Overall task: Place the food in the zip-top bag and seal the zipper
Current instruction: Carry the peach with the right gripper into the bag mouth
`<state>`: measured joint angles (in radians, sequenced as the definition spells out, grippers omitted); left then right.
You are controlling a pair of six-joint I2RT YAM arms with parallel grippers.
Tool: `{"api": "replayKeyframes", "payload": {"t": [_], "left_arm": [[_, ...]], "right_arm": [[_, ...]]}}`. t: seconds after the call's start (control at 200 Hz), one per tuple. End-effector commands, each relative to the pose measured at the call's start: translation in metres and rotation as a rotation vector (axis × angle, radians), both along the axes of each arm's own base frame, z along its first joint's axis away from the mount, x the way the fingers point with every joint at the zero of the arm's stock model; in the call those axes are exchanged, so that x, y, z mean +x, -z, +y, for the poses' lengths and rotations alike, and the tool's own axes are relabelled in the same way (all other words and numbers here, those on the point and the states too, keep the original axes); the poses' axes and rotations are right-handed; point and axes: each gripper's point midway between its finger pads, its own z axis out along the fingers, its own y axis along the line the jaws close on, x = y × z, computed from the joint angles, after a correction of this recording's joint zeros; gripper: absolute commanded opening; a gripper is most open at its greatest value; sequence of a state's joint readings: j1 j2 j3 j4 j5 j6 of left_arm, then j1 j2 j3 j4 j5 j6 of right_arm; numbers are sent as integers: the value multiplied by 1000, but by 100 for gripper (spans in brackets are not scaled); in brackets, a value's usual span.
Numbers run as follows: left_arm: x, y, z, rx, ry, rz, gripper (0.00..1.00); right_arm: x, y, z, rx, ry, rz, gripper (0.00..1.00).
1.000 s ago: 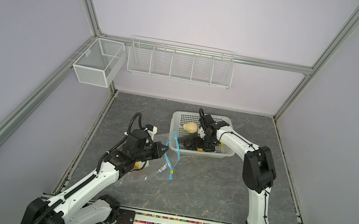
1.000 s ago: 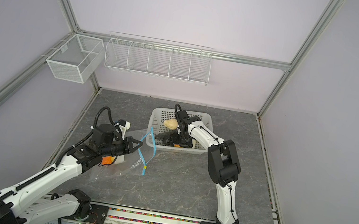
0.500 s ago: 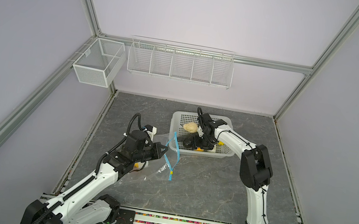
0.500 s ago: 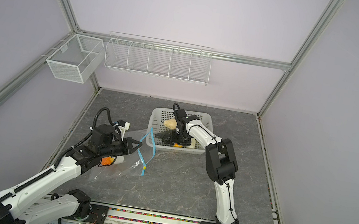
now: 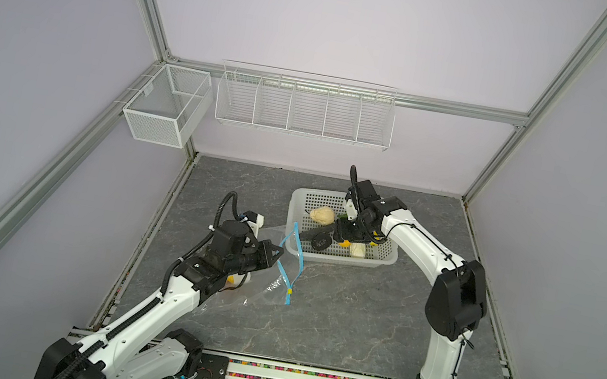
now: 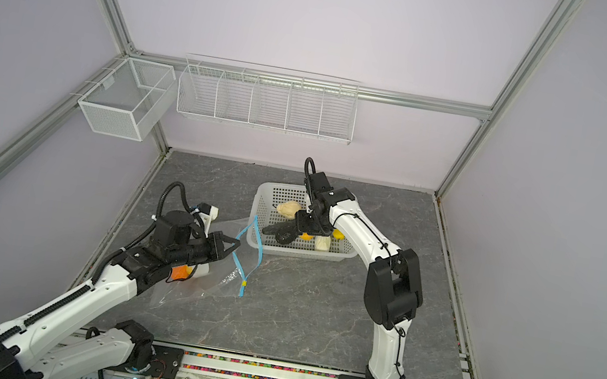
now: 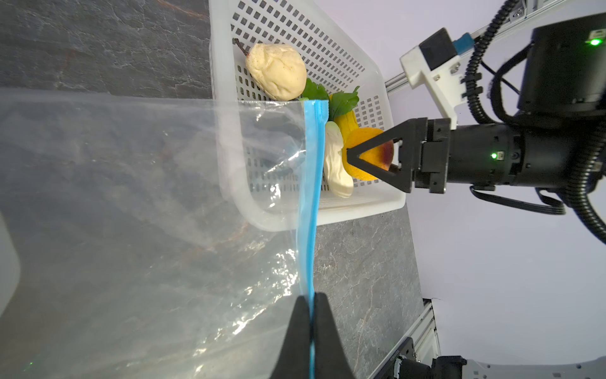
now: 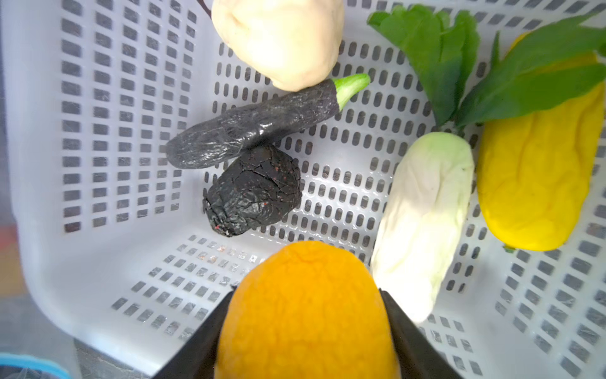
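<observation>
The clear zip-top bag [image 5: 262, 291] lies left of centre. My left gripper [image 7: 310, 298] is shut on its light-blue zipper [image 7: 311, 197] and holds that edge up; the yellow slider [image 5: 289, 291] sits at the lower end. An orange piece [image 6: 179, 273] shows inside the bag under my left arm. My right gripper [image 8: 305, 292] is raised over the white basket [image 8: 98, 262], shut on an orange fruit [image 8: 305, 321]. Below it lie a dark aubergine [image 8: 255, 128], a black lump [image 8: 252, 193], a white vegetable with green leaves [image 8: 423, 213], a yellow piece [image 8: 534, 183] and a beige knobbly fruit [image 8: 278, 39].
The basket [image 5: 336, 257] stands just right of the bag's raised mouth, at the back of the grey stone-patterned table. Two white wire racks [image 5: 303, 110] hang on the back and left walls, above the work area. Aluminium frame posts border the table.
My right gripper's fingers have closed in on the orange fruit, and the arm has lifted it up from the basket floor. The left gripper and the bag have stayed where they were.
</observation>
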<state>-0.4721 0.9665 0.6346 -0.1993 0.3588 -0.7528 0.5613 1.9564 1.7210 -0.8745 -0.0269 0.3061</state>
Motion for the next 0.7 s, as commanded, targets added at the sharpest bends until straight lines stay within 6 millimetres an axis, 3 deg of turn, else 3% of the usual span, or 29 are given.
{"api": "replayKeyframes", "payload": {"t": [0.0, 0.15, 0.33, 0.695], "left_arm": [[5, -12, 1, -20, -24, -25, 0], [5, -14, 2, -26, -30, -24, 0], [6, -16, 2, -33, -36, -25, 0], [10, -31, -1, -56, -37, -52, 0]], "right_arm": [[-9, -18, 7, 78, -55, -49, 63], [-30, -47, 31, 216, -149, -132, 63], [-61, -68, 61, 337, -265, -181, 63], [-112, -77, 114, 488, -432, -192, 63]]}}
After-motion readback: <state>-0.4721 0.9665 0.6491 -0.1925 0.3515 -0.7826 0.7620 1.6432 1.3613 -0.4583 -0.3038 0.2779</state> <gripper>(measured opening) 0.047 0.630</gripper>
